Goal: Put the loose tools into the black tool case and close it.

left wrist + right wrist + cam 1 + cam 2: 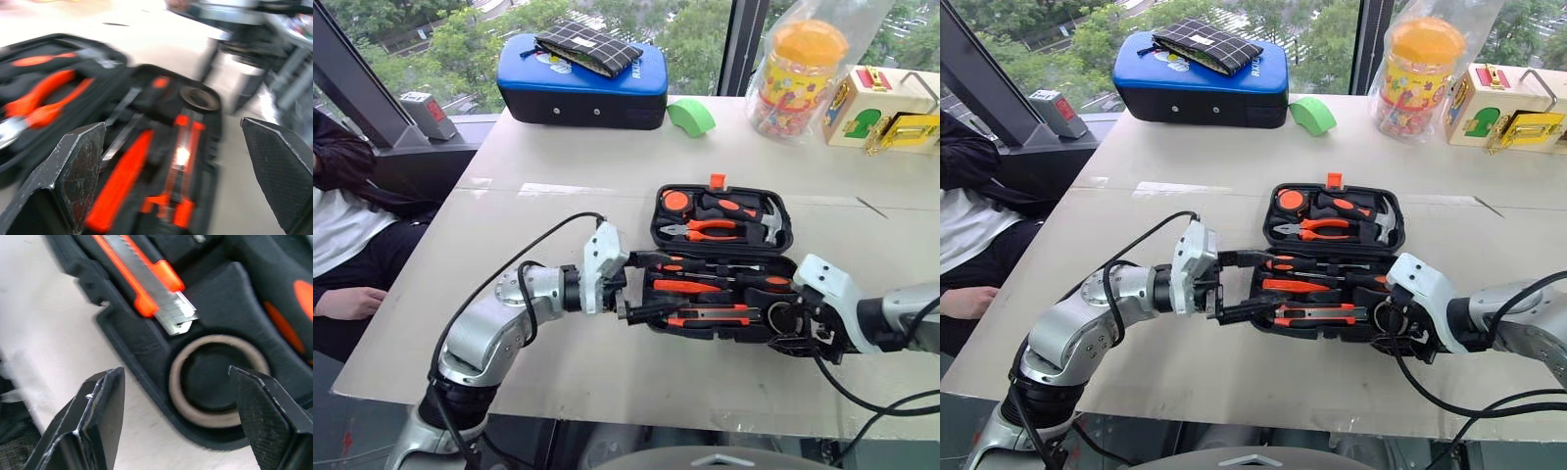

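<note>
My work surface: a pale grey tabletop (pixel 558 294) with a seam across its width. Beyond my far edge: large windows (pixel 460 39) with dark frames, green treetops outside, daylight coming in. A dark ledge (pixel 421 147) runs below the glass to my left.

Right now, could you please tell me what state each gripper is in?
Left gripper: open, holding nothing, at the left end of the black tool case.
Right gripper: open, holding nothing, over the grey tape roll in the case.
</note>
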`<state>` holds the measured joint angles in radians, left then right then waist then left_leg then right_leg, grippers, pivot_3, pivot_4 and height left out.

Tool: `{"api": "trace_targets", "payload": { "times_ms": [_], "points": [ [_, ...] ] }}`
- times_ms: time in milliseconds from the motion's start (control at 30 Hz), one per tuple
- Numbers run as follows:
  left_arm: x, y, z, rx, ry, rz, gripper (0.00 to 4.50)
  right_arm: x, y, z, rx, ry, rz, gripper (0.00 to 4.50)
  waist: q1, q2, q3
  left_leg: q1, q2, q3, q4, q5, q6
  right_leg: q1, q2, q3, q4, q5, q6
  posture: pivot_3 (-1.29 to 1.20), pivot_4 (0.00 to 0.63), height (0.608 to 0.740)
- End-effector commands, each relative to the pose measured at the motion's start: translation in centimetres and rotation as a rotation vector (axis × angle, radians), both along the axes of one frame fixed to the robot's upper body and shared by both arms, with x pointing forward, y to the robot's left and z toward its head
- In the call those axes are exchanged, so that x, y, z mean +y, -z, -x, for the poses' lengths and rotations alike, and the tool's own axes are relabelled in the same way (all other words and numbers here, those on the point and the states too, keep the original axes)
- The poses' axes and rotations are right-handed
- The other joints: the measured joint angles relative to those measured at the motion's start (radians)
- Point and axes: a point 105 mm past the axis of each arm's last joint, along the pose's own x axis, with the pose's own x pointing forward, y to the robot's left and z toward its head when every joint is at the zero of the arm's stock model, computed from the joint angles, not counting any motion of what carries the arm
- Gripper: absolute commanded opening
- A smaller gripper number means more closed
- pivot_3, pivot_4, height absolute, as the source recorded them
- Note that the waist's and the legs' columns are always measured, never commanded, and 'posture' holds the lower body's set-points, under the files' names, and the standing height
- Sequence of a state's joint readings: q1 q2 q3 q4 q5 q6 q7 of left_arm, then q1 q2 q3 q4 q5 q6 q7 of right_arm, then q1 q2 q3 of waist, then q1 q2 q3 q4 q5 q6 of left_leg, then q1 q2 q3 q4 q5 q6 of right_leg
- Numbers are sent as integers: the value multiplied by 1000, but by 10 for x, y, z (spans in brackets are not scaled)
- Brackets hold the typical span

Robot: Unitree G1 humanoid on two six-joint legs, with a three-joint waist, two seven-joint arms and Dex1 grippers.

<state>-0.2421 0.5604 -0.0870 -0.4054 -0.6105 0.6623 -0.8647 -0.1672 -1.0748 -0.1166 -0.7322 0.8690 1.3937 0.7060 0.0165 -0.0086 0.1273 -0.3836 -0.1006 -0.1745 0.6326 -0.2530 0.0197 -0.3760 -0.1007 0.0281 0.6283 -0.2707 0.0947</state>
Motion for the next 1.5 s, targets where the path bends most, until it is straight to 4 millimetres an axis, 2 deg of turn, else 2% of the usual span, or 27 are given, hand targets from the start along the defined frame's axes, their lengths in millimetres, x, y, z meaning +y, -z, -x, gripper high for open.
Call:
{"api": "trace_targets", "payload": {
  "times_ms": [33,100,133,200,300,400,500,533,567,600,633,700,800,833,867,967,1067,1200,1267,1367,1500],
  "points": [
    [14,-4,-39,15,-245,41,4500,-1,-29,-15,-163,36,-72,3140,0,0,0,0,0,0,0,0,1,0,0,0,0,0,0,0,150,740],
    [23,2,-78,104,-495,21,4500,-18,-62,-68,-399,292,-201,3140,-1,-6,1,1,0,0,1,0,1,1,0,0,2,0,0,0,150,740],
    [26,3,-92,134,-586,10,4500,-29,-67,-87,-435,409,-221,3140,-2,-7,2,2,0,0,3,0,1,1,1,0,5,0,0,0,150,740],
    [21,-2,-102,166,-579,54,4500,-42,-59,-109,-424,553,-185,3140,-1,-7,2,0,-1,1,3,1,-1,0,2,2,5,5,3,0,150,740],
    [19,-4,-119,162,-620,67,4500,-48,-45,-132,-406,674,-151,3140,-1,-8,1,2,0,0,2,4,-5,-2,2,2,6,5,2,0,150,740],
    [21,5,-141,208,-719,43,4500,-54,-31,-153,-366,759,-130,3140,-3,-8,1,-1,0,2,1,4,-5,-7,0,0,10,5,2,0,150,740],
    [19,13,-151,230,-717,-2,4500,-49,-13,-167,-301,784,-114,3140,-8,-8,1,-3,-1,6,0,4,-5,-11,-2,0,11,5,2,0,150,740],
    [15,21,-149,240,-685,-51,4500,-49,-4,-169,-268,787,-102,3140,-15,-8,1,-3,-1,6,0,4,-5,-11,-3,-1,11,5,2,0,150,740],
    [12,26,-148,245,-664,-82,3986,-51,4,-170,-244,800,-90,3200,-19,-8,0,-2,-1,7,0,3,-5,-11,-3,-1,12,5,2,0,150,740],
    [13,28,-147,251,-654,-92,3727,-51,8,-171,-234,807,-81,3200,-21,-8,0,-2,-1,7,0,3,-5,-11,-3,-1,12,5,2,0,150,740],
    [12,30,-146,259,-642,-97,3315,-50,10,-170,-228,800,-85,2644,-23,-9,-2,-1,-1,7,0,3,-5,-11,-3,-1,12,5,2,0,150,740],
    [11,30,-143,267,-612,-88,2351,-46,7,-170,-230,789,-112,1892,-26,-9,-2,2,-1,6,0,3,-5,-8,-3,-2,12,5,2,0,150,740],
    [10,29,-140,290,-598,-53,869,-39,1,-166,-235,766,-141,457,-25,-8,-2,3,-1,6,1,3,-5,-5,-3,-2,12,5,2,0,150,740],
    [10,29,-139,293,-596,-51,538,-37,-1,-164,-237,747,-147,89,-23,-8,-2,3,-1,5,1,3,-5,-5,-3,-2,12,5,2,0,150,740],
    [10,29,-138,295,-593,-49,79,-35,-2,-162,-239,733,-156,0,-21,-8,-2,2,-1,5,2,3,-5,-5,-3,-3,13,5,2,0,150,740],
    [8,24,-137,277,-576,-34,34,-30,-7,-161,-250,714,-186,0,-22,-7,-3,2,-1,3,1,3,-5,-5,-3,-4,13,5,2,0,150,740],
    [7,3,-143,185,-567,33,34,-22,-28,-171,-352,673,-251,0,-26,-6,-2,2,-1,3,1,3,-5,-6,-3,-4,13,5,2,0,150,740],
    [4,-20,-152,-74,-549,28,34,-17,-62,-184,-567,621,-285,0,-32,-6,-1,0,-1,5,1,4,-6,-9,-3,-3,13,5,2,0,150,740],
    [2,-36,-153,-275,-526,10,34,-13,-81,-187,-703,561,-282,0,-35,-6,-1,-2,-1,7,1,4,-6,-12,-3,-1,14,5,2,0,150,740],
    [-2,-46,-148,-494,-466,-34,34,-8,-95,-184,-813,499,-319,0,-35,-6,-1,-5,0,9,1,4,-7,-17,-3,0,14,5,2,0,150,740],
    [6,-52,-145,-598,-468,-25,34,-14,-99,-173,-881,479,-331,0,-32,-6,-1,-9,0,8,1,4,-7,-22,-4,-2,14,5,2,0,150,740]
  ]
}}
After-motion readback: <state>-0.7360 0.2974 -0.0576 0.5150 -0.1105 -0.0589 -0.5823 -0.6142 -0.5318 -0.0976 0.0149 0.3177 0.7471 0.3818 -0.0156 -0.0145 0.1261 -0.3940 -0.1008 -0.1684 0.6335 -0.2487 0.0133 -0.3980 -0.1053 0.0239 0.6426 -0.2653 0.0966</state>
